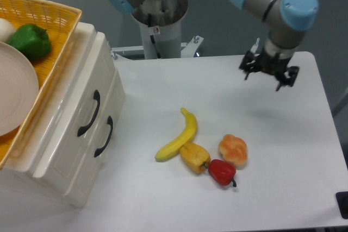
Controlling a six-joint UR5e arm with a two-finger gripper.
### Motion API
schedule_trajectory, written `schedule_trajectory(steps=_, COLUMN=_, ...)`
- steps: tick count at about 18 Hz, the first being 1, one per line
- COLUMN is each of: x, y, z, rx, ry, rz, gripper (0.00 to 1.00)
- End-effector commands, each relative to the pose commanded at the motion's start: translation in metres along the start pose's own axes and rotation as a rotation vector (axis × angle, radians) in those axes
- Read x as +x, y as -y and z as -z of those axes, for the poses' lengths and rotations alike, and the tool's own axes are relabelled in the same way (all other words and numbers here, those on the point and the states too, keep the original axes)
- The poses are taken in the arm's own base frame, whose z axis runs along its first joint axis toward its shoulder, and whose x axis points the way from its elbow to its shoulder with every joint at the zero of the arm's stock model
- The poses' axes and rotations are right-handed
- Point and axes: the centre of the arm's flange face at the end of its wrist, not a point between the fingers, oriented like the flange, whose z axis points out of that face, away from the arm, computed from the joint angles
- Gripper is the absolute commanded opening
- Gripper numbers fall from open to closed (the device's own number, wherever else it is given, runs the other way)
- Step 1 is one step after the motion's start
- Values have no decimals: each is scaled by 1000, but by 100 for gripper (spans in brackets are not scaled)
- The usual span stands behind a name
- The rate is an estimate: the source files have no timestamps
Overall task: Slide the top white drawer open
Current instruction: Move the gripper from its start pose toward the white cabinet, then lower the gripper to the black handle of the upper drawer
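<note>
Hovering gripper: your gripper [269, 75] hangs above the far right part of the tabletop [163, 88], touching nothing, with its fingers [284, 82] pointing down and standing apart.
Arm: you see the grey arm with its blue joint caps [296, 8] reaching down from the top edge of the view to the gripper.
Top white drawer: your top white drawer [81, 93] sits at the left edge of the tabletop, in a cream-white cabinet, and it is closed, its front flush with the cabinet face.
Top handle: you find its black curved bar handle [90, 113] on the panelled front, well apart from the gripper.
Lower drawer: the twin lower drawer [106, 118] lies just beside it, also closed, with its own black handle [104, 136].
Basket: on top of the cabinet you have a yellow woven basket [49, 12] that holds a green pepper [29, 42] and a white plate [15, 91].
Banana: near the middle of the tabletop you see a banana [178, 137] lying at a slant.
Yellow pepper: a yellow pepper [195, 157] touches the banana's near end.
Red pepper: a red pepper [222, 172] sits just beside the yellow pepper, toward the near edge.
Bun: an orange-brown bun [233, 150] rests just beside the red pepper on its far side.
Base: the arm's white pedestal [160, 23] stands at the far edge of the tabletop.
</note>
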Motion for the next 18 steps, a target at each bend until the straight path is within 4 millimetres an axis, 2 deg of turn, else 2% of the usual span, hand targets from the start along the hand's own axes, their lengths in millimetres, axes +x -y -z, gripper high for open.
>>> schedule_trajectory(steps=4, x=43, y=46, z=-3, rx=0, ry=-20, rz=23, gripper=100)
schedule_trajectory(steps=5, x=57, y=65, z=1, rx=11, ry=-39, rz=32, gripper=100)
schedule_trajectory(steps=7, x=74, y=89, z=8, rx=28, ry=-88, rz=37, gripper=100)
schedule_trajectory(steps=11, x=96, y=107, z=17, rx=118, ry=-236, rz=57, gripper=100)
schedule_trajectory(steps=15, x=112, y=113, z=23, rx=174, ry=-342, rz=84, gripper=100)
schedule_trajectory(steps=18, x=136, y=127, z=22, rx=161, ry=-372, rz=93, gripper=100)
